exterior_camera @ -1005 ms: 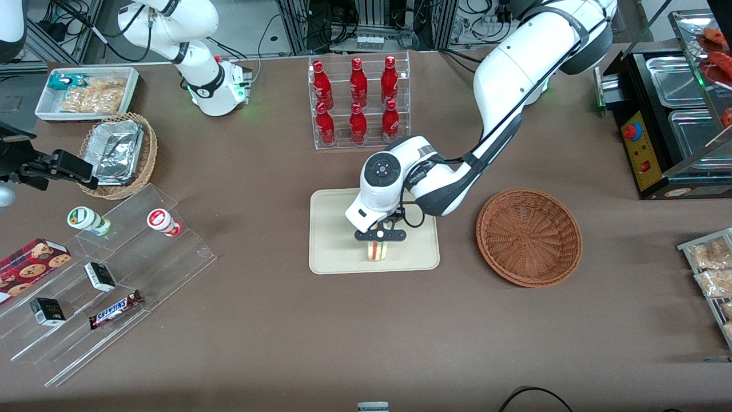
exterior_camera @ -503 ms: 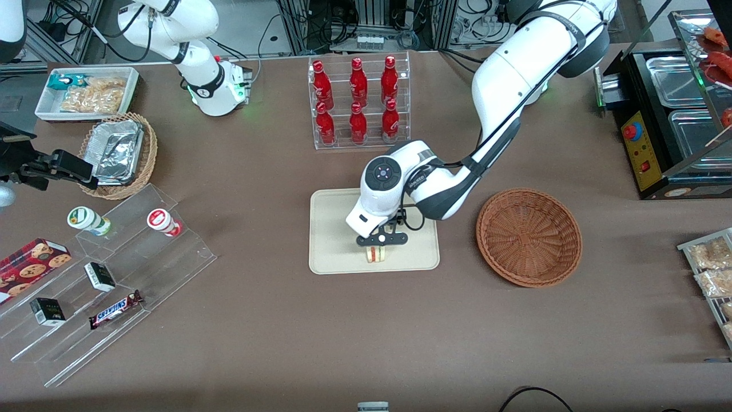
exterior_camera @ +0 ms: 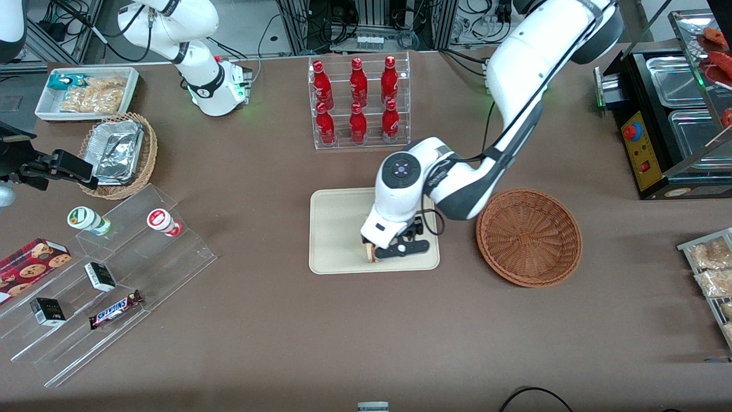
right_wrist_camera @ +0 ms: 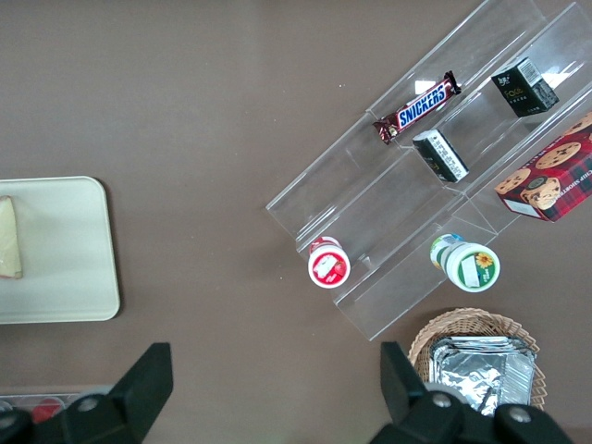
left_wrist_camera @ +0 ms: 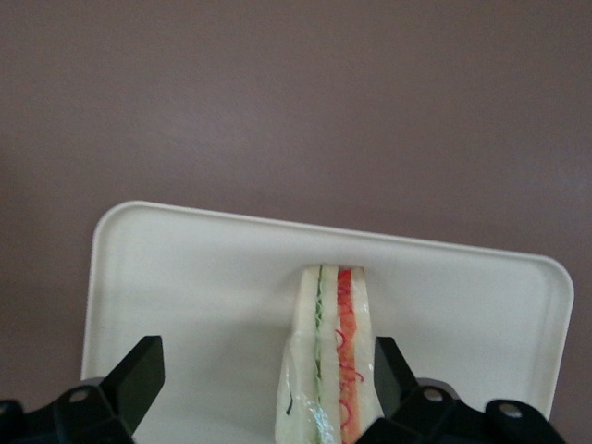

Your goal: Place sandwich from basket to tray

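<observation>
The sandwich point(left_wrist_camera: 333, 351), a pale wedge with green and red filling, stands on its edge on the cream tray point(left_wrist_camera: 185, 277), near the tray's middle. My gripper point(left_wrist_camera: 266, 379) hangs just above it, open wide. The wedge sits below the fingers, clear of both. In the front view the gripper point(exterior_camera: 400, 250) covers most of the sandwich point(exterior_camera: 372, 254) on the tray point(exterior_camera: 337, 229). The reddish-brown basket point(exterior_camera: 529, 237) lies empty beside the tray, toward the working arm's end. The right wrist view shows the sandwich point(right_wrist_camera: 9, 236) on the tray point(right_wrist_camera: 65, 250).
A clear rack of red bottles point(exterior_camera: 359, 103) stands farther from the camera than the tray. Clear acrylic steps point(exterior_camera: 114, 274) with snacks, a tan basket of foil containers point(exterior_camera: 117, 154) and a white bin point(exterior_camera: 86, 94) lie toward the parked arm's end. A black appliance point(exterior_camera: 663, 126) is at the working arm's end.
The arm and gripper have shifted sideways toward the basket. The sandwich has stayed in place on the tray and is now largely covered by the gripper in the front view.
</observation>
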`<state>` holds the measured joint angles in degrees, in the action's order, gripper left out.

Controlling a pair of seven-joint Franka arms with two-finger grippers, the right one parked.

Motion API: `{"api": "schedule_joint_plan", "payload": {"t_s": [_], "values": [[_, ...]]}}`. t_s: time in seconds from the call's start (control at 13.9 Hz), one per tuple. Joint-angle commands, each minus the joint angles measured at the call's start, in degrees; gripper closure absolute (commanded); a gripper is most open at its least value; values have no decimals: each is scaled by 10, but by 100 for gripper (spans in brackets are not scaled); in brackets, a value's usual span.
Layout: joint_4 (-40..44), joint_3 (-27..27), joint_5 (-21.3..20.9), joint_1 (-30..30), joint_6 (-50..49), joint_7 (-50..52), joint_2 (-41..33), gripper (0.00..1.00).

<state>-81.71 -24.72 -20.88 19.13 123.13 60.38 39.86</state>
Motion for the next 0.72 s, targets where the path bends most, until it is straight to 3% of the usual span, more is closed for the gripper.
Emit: {"api": "schedule_joint_plan", "payload": {"t_s": [0.0,0.22,0.65], "values": [[-44,28,26,-12,-19,11,-77,0],[-85,27,58,-62,-61,-38,-151,0],[-83,31,141,-194,-254,-262,-288,0]]}}
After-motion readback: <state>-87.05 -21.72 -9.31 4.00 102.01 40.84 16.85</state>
